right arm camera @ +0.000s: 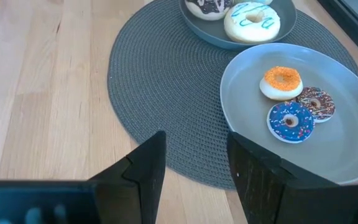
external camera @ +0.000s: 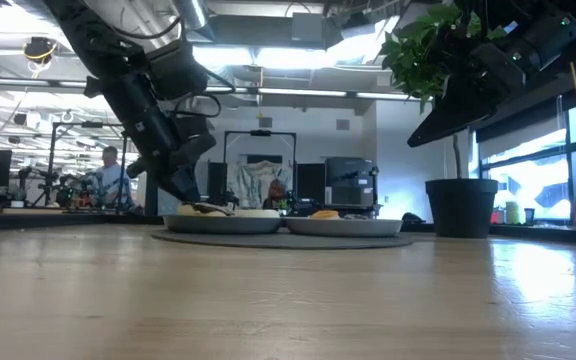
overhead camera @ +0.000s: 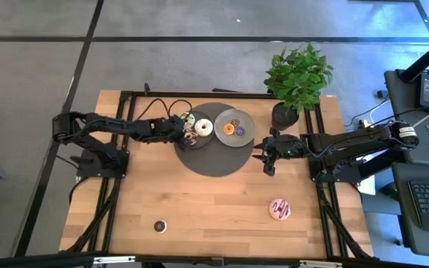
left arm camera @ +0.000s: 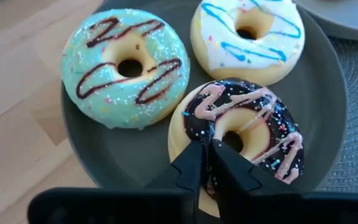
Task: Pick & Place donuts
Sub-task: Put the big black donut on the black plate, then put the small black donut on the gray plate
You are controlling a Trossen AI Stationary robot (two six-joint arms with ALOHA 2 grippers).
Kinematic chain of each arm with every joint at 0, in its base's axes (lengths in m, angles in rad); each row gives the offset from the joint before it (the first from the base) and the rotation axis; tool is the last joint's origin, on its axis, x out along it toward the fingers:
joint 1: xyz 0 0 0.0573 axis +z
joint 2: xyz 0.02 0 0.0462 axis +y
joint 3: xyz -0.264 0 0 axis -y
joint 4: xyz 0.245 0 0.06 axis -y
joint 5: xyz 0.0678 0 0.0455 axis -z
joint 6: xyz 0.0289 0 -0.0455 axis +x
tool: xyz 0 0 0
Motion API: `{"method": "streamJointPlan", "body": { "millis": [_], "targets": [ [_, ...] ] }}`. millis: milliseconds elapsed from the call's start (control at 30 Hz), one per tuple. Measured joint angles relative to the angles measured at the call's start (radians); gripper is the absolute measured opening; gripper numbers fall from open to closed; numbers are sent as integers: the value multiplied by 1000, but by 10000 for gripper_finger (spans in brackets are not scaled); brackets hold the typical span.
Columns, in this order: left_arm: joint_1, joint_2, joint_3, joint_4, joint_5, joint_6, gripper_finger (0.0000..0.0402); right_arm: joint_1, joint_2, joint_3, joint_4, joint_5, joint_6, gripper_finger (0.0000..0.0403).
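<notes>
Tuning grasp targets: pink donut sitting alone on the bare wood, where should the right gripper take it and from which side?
Straight down from above, I'd judge. The pink donut lies flat on the table with nothing near it, so a level approach finds little to bite. Put one finger in the hole and one outside, pinching one side of the ring. The right gripper, open beside the round mat, is the closer one.

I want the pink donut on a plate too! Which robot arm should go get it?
Probably the right arm. The pink donut lies on the table's right side, nearer the right claw, which is open and empty. The left claw is shut at the chocolate donut.
</notes>
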Motion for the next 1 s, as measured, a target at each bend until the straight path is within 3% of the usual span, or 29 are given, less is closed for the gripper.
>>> {"method": "streamJointPlan", "body": {
  "millis": [233,500,700,833,1000],
  "targets": [
    [2,-3,0,1,12,-11,46,0,0,0,0,0,-1,172],
    [5,-9,0,0,-4,-13,114,0,0,0,0,0,-1,172],
    [15,-102,11,-2,-29,54,138,0,0,0,0,0,-1,172],
    [-39,-201,55,34,91,152,139,0,0,0,-5,0,-2,172],
    [-232,-271,64,116,308,251,139,0,0,0,-23,0,-6,172]
  ]
}}
